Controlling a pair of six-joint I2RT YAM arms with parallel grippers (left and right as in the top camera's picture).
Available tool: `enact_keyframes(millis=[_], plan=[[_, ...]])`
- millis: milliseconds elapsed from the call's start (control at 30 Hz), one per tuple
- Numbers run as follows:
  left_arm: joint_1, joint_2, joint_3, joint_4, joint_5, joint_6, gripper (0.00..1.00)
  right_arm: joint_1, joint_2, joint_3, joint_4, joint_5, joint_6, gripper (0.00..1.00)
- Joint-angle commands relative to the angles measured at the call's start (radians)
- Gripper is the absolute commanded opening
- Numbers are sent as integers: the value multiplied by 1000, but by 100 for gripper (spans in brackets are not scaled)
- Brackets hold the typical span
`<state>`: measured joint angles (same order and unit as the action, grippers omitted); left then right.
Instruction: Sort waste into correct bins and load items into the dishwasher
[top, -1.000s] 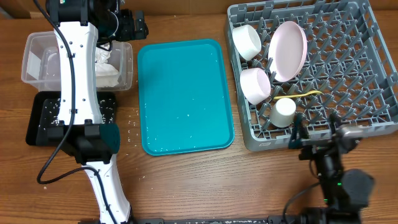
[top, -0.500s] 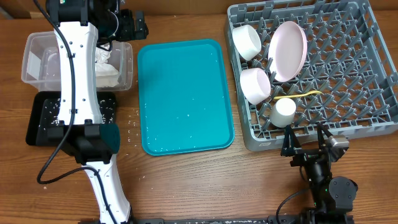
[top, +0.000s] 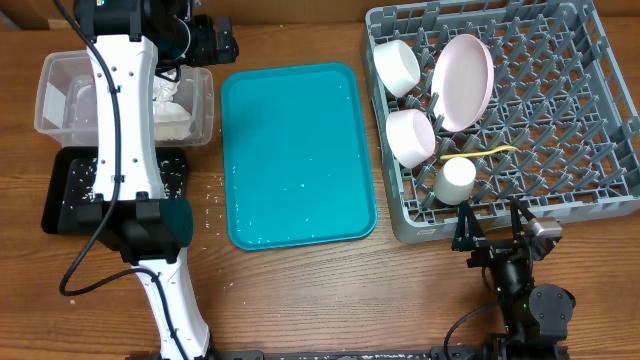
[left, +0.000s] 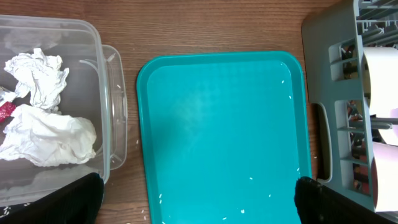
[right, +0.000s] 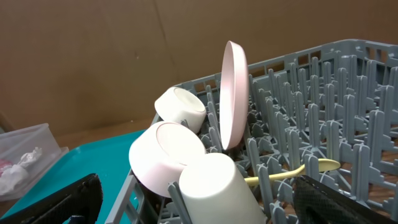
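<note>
The grey dish rack (top: 560, 190) holds the pale pink plate (top: 463, 82) on edge, two white bowls (top: 397, 67) (top: 410, 137), the small white cup (top: 456, 181) and the yellow spoon (top: 492, 152). The clear tub (top: 55, 95) holds crumpled white tissue (left: 46, 134) and a bit of red wrapper (left: 6, 112). The black tray (top: 62, 205) holds rice. My left gripper (left: 199, 208) is open and empty above the teal tray. My right gripper (top: 495, 232) is open and empty, just in front of the rack and facing the cup (right: 217, 190).
The teal serving tray (top: 298, 150) lies in the middle with a few rice grains on it. Loose rice lies on the wood (top: 212, 200) between the teal tray and the black tray. The left arm (top: 125, 120) stretches over both bins.
My right arm has lowered in front of the rack and turned. The left arm and all the objects are unchanged.
</note>
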<state>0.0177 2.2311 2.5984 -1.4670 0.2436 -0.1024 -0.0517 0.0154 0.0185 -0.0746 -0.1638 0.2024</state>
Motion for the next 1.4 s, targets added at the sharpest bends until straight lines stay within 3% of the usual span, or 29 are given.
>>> enact_keyframes(millis=[0, 733, 900, 1100, 1367], plan=[[0, -6, 6, 1, 8, -6, 100, 2, -13, -10, 7, 13, 4, 100], [-3, -26, 6, -40, -45, 1, 100, 2, -13, -10, 7, 13, 4, 100], [-19, -151, -26, 92, -71, 57, 100, 2, -13, -10, 7, 13, 4, 100], [-32, -439, -354, 393, -60, 127, 100, 2, -13, -10, 7, 13, 4, 100], [-31, -887, -1040, 777, -68, 231, 100, 2, -13, -10, 7, 13, 4, 100]])
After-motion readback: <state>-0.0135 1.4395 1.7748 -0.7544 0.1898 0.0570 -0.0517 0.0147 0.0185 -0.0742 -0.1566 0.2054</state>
